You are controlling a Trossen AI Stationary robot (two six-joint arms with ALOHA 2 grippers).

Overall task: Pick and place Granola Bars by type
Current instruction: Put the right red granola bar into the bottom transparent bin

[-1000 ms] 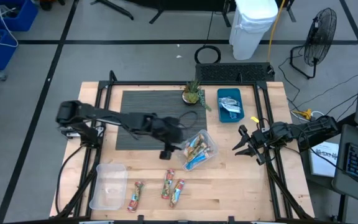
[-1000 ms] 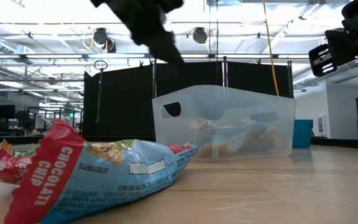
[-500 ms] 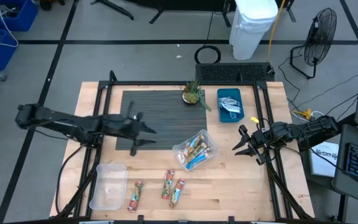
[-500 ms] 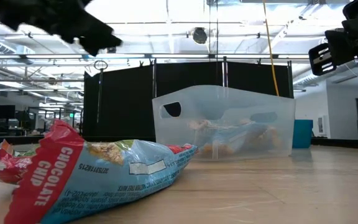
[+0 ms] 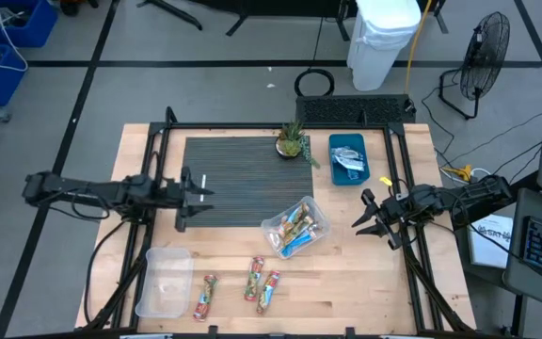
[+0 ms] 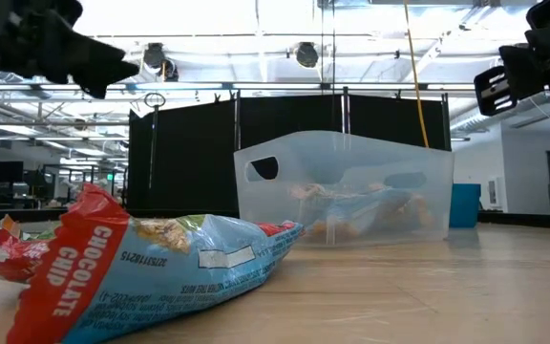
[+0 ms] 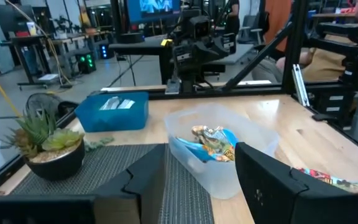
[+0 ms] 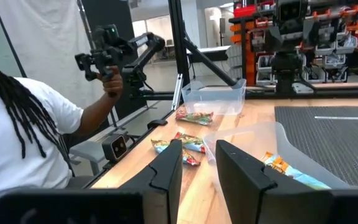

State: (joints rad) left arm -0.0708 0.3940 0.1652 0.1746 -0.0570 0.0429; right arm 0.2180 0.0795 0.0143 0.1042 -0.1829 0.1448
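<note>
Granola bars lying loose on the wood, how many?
3: a left bar beside the empty clear bin, then a middle bar and right bar close together. Others sit inside tubs.

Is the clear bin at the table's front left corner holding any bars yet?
No, the front-left clear bin is empty; three bars lie loose beside it.

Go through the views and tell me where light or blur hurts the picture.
Low view: bright ceiling lights wash out the top, leaving the left gripper a dark silhouette; the nearest granola bar fills the foreground, its print readable. Left wrist view: the dark fingers are soft, the clear bin sharper. High view: even light, faint shadows.
</note>
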